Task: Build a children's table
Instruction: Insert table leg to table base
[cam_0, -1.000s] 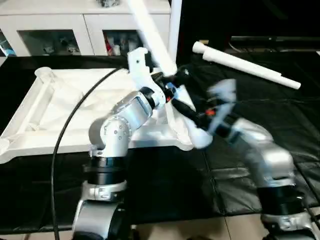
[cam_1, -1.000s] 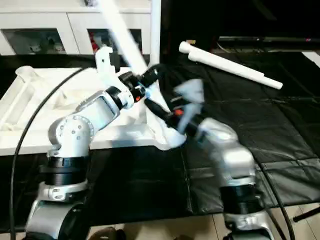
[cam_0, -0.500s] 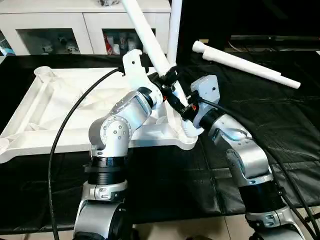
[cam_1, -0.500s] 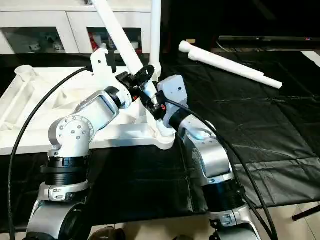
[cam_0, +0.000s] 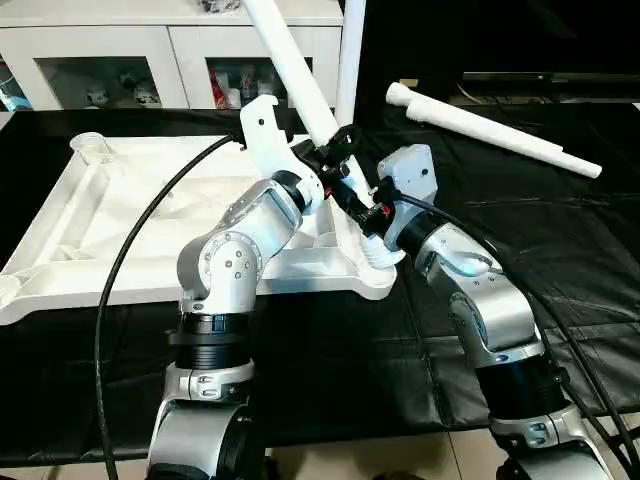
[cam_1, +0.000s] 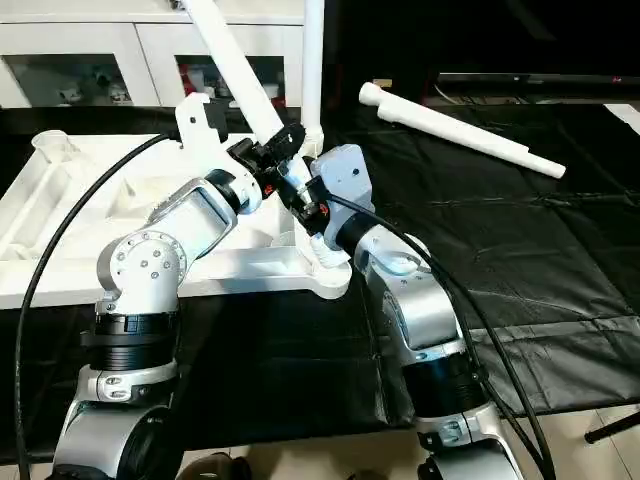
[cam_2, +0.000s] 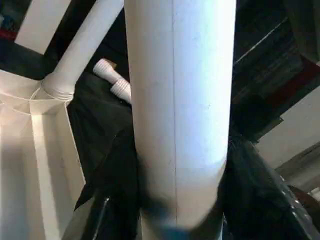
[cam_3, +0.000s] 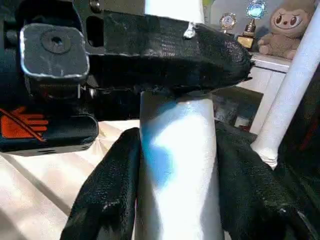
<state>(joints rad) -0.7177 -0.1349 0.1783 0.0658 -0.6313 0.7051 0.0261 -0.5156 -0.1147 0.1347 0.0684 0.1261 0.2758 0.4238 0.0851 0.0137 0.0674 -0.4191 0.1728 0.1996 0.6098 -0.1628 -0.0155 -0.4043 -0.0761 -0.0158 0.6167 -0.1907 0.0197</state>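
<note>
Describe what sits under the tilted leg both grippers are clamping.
The leg slants down to the tabletop's near corner socket; its threaded end shows above the socket. The left gripper and right gripper cover the shaft, hiding whether threads have engaged.

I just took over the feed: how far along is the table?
One leg stands upright in a far corner of the upside-down top. Both the left gripper and right gripper clamp a tilted second leg at the near corner. Two more legs lie unattached.

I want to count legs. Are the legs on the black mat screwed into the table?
No, those loose legs lie flat on the black mat, apart from the table top.
</note>
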